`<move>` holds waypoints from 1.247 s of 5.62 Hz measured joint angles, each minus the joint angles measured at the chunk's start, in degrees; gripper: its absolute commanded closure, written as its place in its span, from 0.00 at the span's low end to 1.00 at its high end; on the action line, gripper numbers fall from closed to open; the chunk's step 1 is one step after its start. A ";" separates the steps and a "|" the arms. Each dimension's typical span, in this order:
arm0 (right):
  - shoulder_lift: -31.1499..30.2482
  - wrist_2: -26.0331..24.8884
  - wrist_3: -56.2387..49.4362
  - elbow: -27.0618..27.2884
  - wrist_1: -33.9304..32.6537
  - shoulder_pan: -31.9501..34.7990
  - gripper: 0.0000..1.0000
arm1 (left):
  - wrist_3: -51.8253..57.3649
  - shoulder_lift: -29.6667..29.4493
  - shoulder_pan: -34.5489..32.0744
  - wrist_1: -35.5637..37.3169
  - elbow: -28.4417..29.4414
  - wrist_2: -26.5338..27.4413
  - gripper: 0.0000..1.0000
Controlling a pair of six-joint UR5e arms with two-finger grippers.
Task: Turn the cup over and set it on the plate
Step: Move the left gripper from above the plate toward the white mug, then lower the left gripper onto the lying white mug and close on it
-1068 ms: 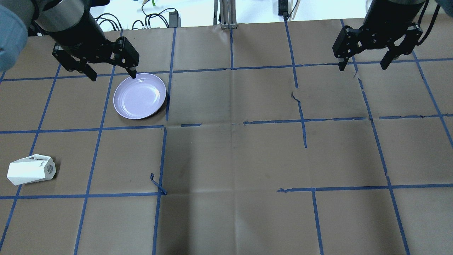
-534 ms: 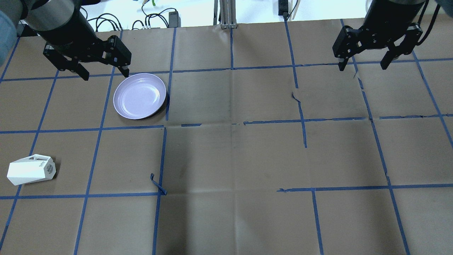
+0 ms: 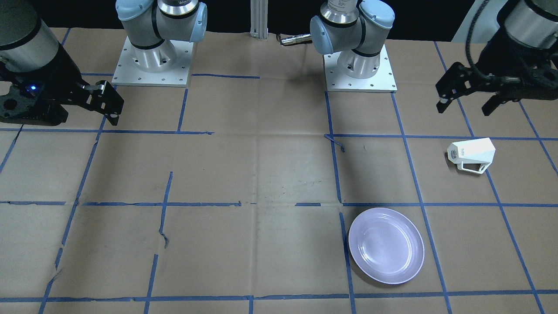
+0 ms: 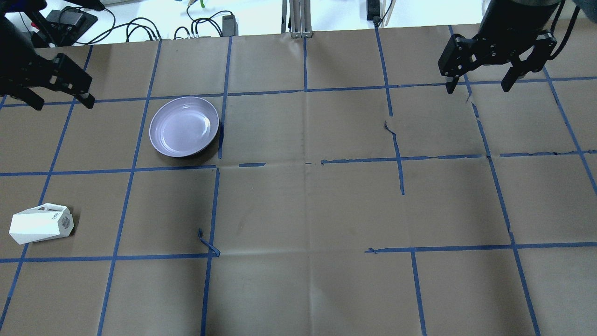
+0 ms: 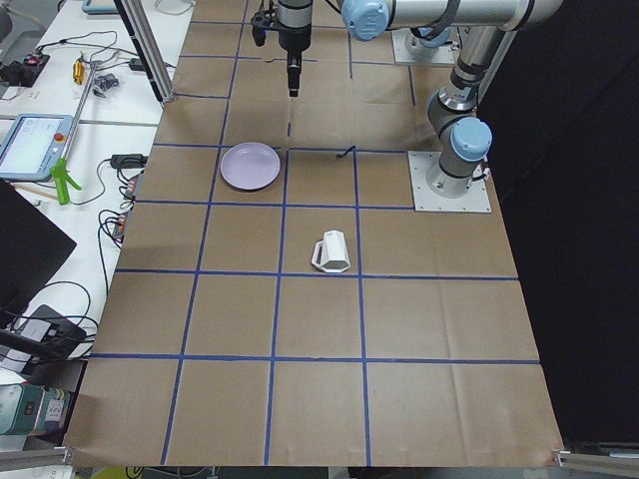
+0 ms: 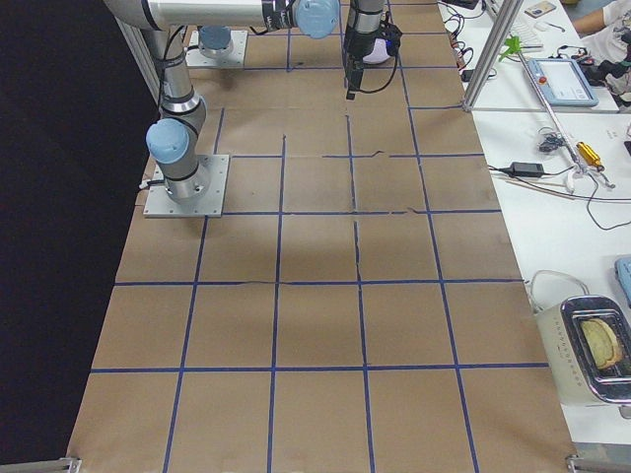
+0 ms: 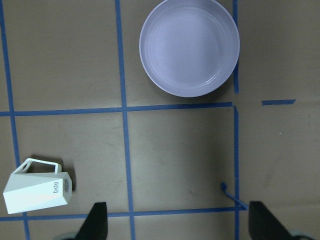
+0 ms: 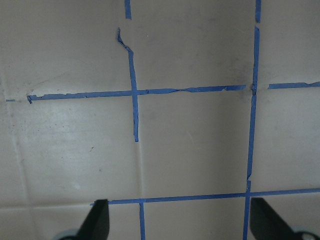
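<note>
The white faceted cup (image 4: 41, 227) lies on its side near the table's left edge, its marked base toward the table's middle and its handle on the far side. It also shows in the front view (image 3: 472, 153) and the left wrist view (image 7: 37, 189). The lavender plate (image 4: 184, 126) sits empty, apart from the cup, and also shows in the front view (image 3: 386, 245) and the left wrist view (image 7: 189, 46). My left gripper (image 4: 63, 103) is open and empty, high above the table, left of the plate and beyond the cup. My right gripper (image 4: 477, 88) is open and empty at the far right.
Brown paper with a blue tape grid covers the table (image 4: 308, 205). A loose curl of tape (image 4: 207, 242) sticks up right of the cup. Cables and devices (image 4: 205, 23) lie beyond the far edge. The arm bases (image 3: 359, 65) stand on the robot's side.
My left gripper has moved left, from over the plate's far-left rim toward the table's left edge. The cup, the plate and the right arm have not moved.
</note>
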 measured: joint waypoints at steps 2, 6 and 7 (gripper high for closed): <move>0.00 0.00 0.00 0.00 0.00 0.01 0.00 | 13.94 -0.19 13.02 -2.28 0.00 -0.99 0.02; 0.00 0.00 0.00 0.00 0.00 0.00 0.00 | 31.59 -9.35 33.99 -4.78 0.21 -9.79 0.02; 0.00 0.00 0.00 0.00 0.00 0.00 0.00 | 32.42 -14.96 37.69 -5.81 0.78 -13.09 0.02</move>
